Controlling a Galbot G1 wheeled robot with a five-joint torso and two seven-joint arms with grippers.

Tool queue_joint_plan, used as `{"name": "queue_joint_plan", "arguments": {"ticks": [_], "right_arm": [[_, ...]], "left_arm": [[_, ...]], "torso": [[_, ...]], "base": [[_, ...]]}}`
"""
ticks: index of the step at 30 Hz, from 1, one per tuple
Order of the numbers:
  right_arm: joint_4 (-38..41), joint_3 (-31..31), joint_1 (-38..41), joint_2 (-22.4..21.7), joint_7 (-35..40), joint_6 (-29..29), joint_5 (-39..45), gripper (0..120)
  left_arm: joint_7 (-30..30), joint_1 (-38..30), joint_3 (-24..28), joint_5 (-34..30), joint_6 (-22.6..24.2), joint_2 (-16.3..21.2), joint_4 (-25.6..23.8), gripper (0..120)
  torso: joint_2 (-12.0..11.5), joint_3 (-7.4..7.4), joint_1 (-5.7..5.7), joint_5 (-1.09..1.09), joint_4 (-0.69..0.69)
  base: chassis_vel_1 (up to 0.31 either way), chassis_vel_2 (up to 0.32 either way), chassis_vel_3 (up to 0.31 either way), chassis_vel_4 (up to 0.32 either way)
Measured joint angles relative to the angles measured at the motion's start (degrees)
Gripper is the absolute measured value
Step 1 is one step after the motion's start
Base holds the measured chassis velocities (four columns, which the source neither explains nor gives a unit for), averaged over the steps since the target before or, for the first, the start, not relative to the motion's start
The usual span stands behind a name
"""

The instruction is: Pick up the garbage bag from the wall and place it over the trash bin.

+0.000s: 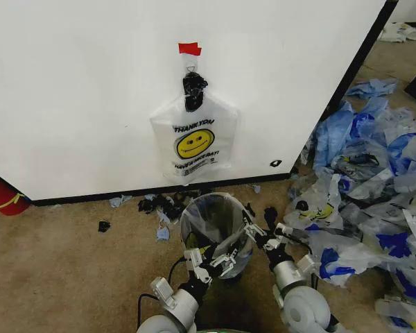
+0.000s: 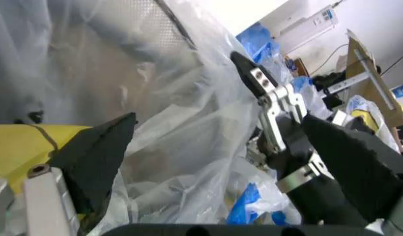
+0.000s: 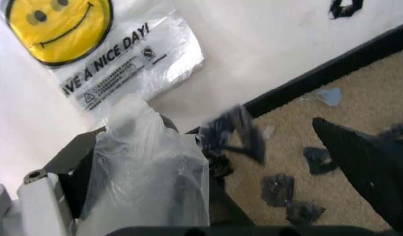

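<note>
Left gripper and right gripper both raised forward, fingers spread.

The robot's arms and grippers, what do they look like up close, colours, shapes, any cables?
Both arms are pale grey-white rounded segments with black joint bands. The left gripper and right gripper are silver-white metal brackets with visible screws, carrying black wedge-shaped, pointed fingers. A black cable loops beside the left arm's base. No markings can be made out on either arm.

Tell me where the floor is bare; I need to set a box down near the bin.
Bare carpet lies left of the trash bin, below the wall's baseboard. Right of the bin, a bag pile crowds the floor; black scraps litter the strip behind it.
</note>
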Motion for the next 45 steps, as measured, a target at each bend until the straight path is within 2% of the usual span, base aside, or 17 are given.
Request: {"name": "queue_joint_plan", "arguments": {"ticks": [10,21,24,34,45], "right_arm": [[-4.0,0.7,1.8,-2.9,-8.7,2.7,4.5,100],[-8.0,1.6,3.0,-3.8,-17.6,3.5,8.9,100],[-9.3,1.5,3.6,-3.8,-23.2,3.5,10.4,100],[-13.2,1.9,5.1,-4.5,-33.5,6.4,7.6,100],[-18.4,4.3,6.9,-4.9,-45.3,13.1,4.9,100]], "left_arm": [[0.0,0.5,-0.6,0.5,-0.3,0.5,0.0,100],[-0.2,0.3,-0.6,0.7,-0.5,0.5,0.2,100],[-0.6,0.2,-0.4,0.7,-0.5,0.3,0.3,100],[-1.4,-0.2,-0.1,0.8,-0.5,0.3,0.6,100],[-1.7,-0.2,0.2,1.3,-0.5,0.2,0.8,100]], "torso": [[0.0,0.00,0.00,0.00,0.00],[0.0,0.00,0.00,0.00,0.00],[0.0,0.00,0.00,0.00,0.00],[0.0,0.00,0.00,0.00,0.00],[0.0,0.00,0.00,-0.01,0.00]], "base": [[0.000,0.000,0.000,0.000],[0.000,0.000,0.000,0.000],[0.000,0.000,0.000,0.000],[0.000,0.000,0.000,0.000],[0.000,0.000,0.000,0.000]]}}
